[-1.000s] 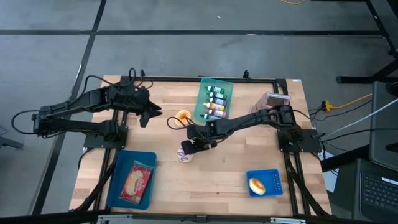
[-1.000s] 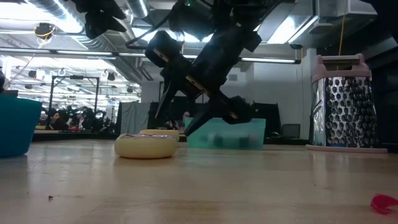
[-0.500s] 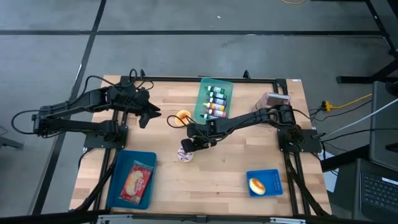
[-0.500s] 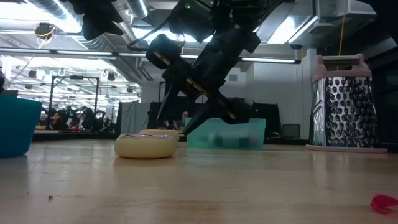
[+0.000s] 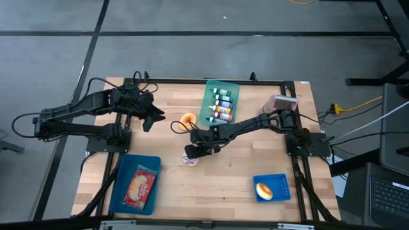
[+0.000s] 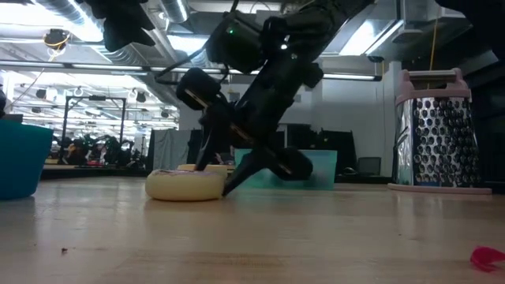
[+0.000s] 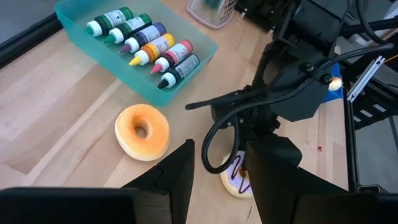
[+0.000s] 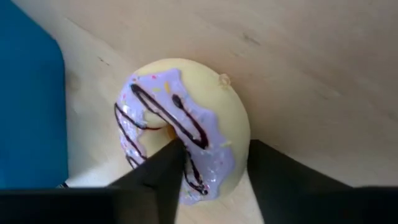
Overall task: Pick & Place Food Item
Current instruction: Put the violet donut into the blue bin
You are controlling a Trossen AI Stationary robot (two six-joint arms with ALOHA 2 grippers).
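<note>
Over the purple-iced donut (image 8: 180,146) we straddle its rim with the right gripper (image 8: 208,165), jaws part-open and gripping nothing, ready to pinch; the left gripper (image 7: 217,165) waits half-open, empty.

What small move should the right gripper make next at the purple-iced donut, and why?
Probably close the fingers. The right gripper is low at the table, one finger at the purple-iced donut's hole and the other outside its rim, jaws not yet pressing it.

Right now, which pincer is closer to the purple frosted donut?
Right. The right pincer sits directly over the purple frosted donut, fingers straddling it. The left pincer hangs well away toward the table's far left side.
</note>
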